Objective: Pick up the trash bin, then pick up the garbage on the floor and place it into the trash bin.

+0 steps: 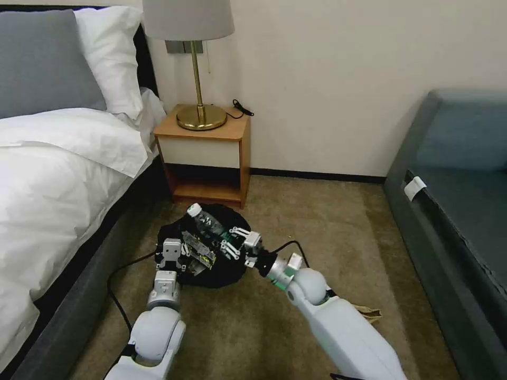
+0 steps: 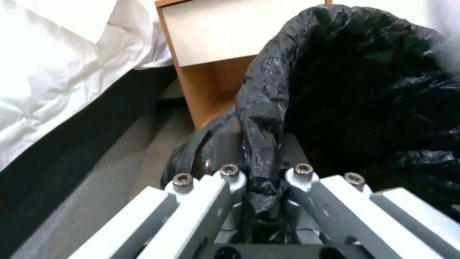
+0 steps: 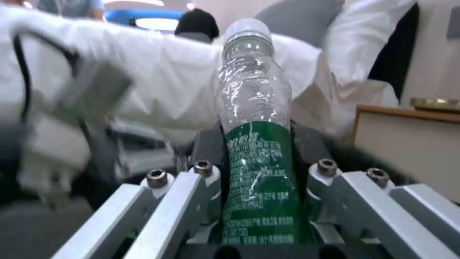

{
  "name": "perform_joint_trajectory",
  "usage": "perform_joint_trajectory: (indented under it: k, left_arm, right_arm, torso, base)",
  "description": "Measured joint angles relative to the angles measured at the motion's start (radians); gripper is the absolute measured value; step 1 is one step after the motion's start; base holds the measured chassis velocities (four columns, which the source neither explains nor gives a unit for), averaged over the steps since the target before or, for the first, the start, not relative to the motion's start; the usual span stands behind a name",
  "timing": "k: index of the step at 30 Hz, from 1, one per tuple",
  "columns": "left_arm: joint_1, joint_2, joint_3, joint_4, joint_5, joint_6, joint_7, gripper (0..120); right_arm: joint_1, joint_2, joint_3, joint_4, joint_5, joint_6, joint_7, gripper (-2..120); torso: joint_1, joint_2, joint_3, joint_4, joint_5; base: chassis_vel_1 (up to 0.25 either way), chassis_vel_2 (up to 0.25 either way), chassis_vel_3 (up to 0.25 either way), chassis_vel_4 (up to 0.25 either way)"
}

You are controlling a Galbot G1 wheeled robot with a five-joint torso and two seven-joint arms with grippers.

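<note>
The trash bin (image 1: 222,274), lined with a crinkled black bag, is held up off the carpet in front of the nightstand. My left gripper (image 1: 174,258) is shut on its near-left rim; the left wrist view shows the bag-covered rim (image 2: 268,108) pinched between the jaws of the left gripper (image 2: 261,151). My right gripper (image 1: 228,240) is over the bin's right side, shut on a clear bottle with a green label (image 1: 203,221), which points toward the bed. In the right wrist view the bottle (image 3: 251,93) sits between the right gripper's fingers (image 3: 256,144). A dark gold-printed wrapper (image 1: 199,252) lies inside the bin. Crumpled tan paper (image 1: 368,312) lies on the floor beside my right forearm.
The bed (image 1: 58,174) runs along the left, close to the bin. A wooden nightstand (image 1: 208,153) with a brass lamp (image 1: 198,68) stands just behind it. A dark sofa (image 1: 454,211) fills the right side. A black cable (image 1: 119,295) trails over the carpet at left.
</note>
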State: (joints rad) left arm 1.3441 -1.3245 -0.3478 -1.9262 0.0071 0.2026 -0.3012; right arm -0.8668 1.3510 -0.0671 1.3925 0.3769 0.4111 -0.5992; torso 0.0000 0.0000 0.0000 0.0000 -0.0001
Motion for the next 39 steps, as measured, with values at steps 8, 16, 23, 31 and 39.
perform_joint_trajectory:
  k: [8, 16, 23, 31, 39]
  left_arm:
    - [-0.010, 0.002, 0.002, -0.002, -0.007, 0.000, -0.001, 4]
    - [0.003, 0.014, -0.002, -0.006, -0.010, -0.001, 0.001, 4]
    - [0.007, 0.013, -0.001, -0.010, -0.010, -0.002, 0.002, 4]
    - [0.021, 0.008, 0.000, -0.020, -0.007, -0.003, 0.002, 4]
    - [0.034, 0.006, -0.003, -0.027, -0.006, -0.007, 0.003, 4]
  right_arm:
    - [0.008, 0.071, 0.023, -0.144, -0.103, 0.059, 0.024, 20]
    - [0.021, 0.077, 0.015, -0.180, -0.120, 0.072, 0.051, 20]
    - [0.021, 0.076, 0.013, -0.188, -0.131, 0.078, 0.065, 20]
    - [0.015, 0.066, 0.013, -0.184, -0.137, 0.078, 0.094, 42]
    - [0.005, 0.066, 0.012, -0.174, -0.144, 0.076, 0.101, 69]
  torso:
    - [0.000, 0.000, 0.000, 0.0000, 0.0000]
    - [0.000, 0.000, 0.000, 0.0000, 0.0001]
    - [0.000, 0.000, 0.000, 0.0000, 0.0002]
    - [0.000, 0.000, 0.000, 0.0000, 0.0001]
    - [0.000, 0.000, 0.000, 0.0000, 0.0001]
  base:
    - [0.000, 0.000, 0.000, 0.000]
    - [0.000, 0.000, 0.000, 0.000]
    - [0.000, 0.000, 0.000, 0.000]
    - [0.000, 0.000, 0.000, 0.000]
    - [0.000, 0.000, 0.000, 0.000]
